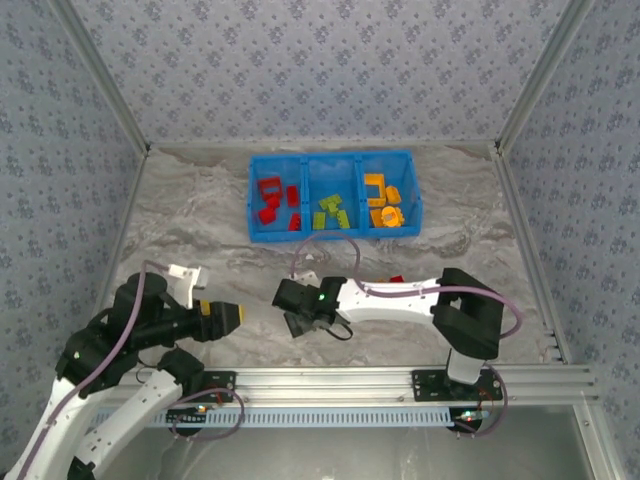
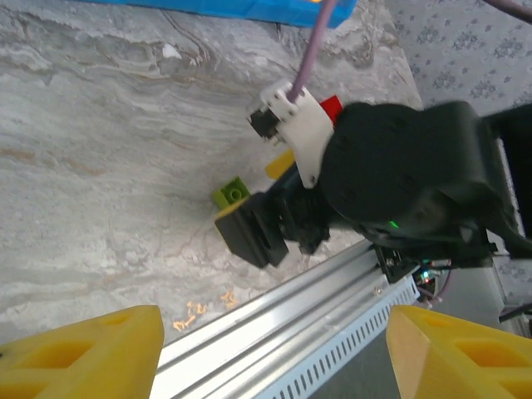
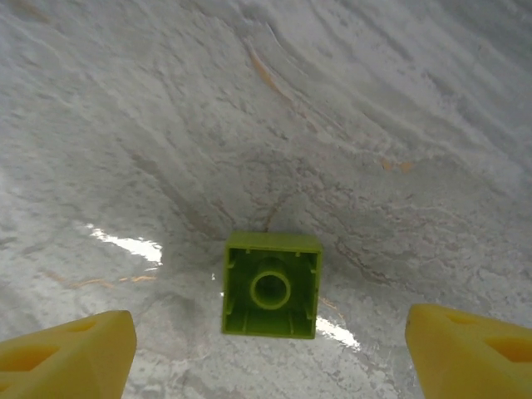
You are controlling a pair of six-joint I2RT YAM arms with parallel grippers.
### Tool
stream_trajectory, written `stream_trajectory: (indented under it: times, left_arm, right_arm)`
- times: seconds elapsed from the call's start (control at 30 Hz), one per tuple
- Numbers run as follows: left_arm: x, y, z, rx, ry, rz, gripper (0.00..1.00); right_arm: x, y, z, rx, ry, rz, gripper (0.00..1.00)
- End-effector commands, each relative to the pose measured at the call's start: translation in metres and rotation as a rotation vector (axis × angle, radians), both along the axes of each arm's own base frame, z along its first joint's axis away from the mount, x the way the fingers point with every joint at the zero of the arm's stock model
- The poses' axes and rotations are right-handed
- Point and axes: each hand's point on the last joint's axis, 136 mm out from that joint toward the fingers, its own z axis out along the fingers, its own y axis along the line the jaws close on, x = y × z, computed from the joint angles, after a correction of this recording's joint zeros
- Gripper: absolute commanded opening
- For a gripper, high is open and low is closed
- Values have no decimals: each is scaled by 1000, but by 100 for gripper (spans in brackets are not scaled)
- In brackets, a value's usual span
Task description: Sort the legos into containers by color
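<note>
Arm on right (image 1: 400,297) stretched leftward; fingers (image 3: 66,357) spread over green lego (image 3: 272,285).

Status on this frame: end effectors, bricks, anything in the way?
Right end effector open, poised over green brick on table. Left end effector open, empty. Red brick loose beside right arm.

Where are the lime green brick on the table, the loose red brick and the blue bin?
lime green brick (image 3: 272,285): right wrist view, the ring at its centre.
red brick (image 2: 332,105): left wrist view, its exposed corner.
blue bin (image 1: 310,236): top external view, its near wall.
</note>
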Motion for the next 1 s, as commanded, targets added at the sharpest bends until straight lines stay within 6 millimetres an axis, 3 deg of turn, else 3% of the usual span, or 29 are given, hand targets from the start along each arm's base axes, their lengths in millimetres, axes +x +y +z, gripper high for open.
stream_trajectory:
  times: [0.0, 0.2, 0.37, 0.47, 0.63, 0.83, 0.97]
  left_arm:
    - [-16, 0, -12, 8, 93, -33, 72]
    - [-16, 0, -7, 5, 79, -40, 72]
    - [-13, -1, -8, 3, 76, -34, 72]
    - [-11, -2, -9, 2, 77, -26, 72]
    - [-6, -5, -8, -18, 73, -17, 71]
    - [16, -1, -6, 21, 66, 80, 71]
    - [46, -21, 14, -22, 32, 91, 68]
  right_arm:
    - [1, 0, -2, -28, 38, -46, 83]
    - [1, 5, -18, -51, 60, -46, 67]
    - [4, 8, -22, -55, 66, -52, 51]
    - [5, 8, -23, -58, 71, -55, 49]
    - [7, 7, -20, -55, 55, -60, 36]
    - [22, -1, 25, -43, -51, -50, 28]
    - [49, -18, 73, -7, -128, -76, 28]
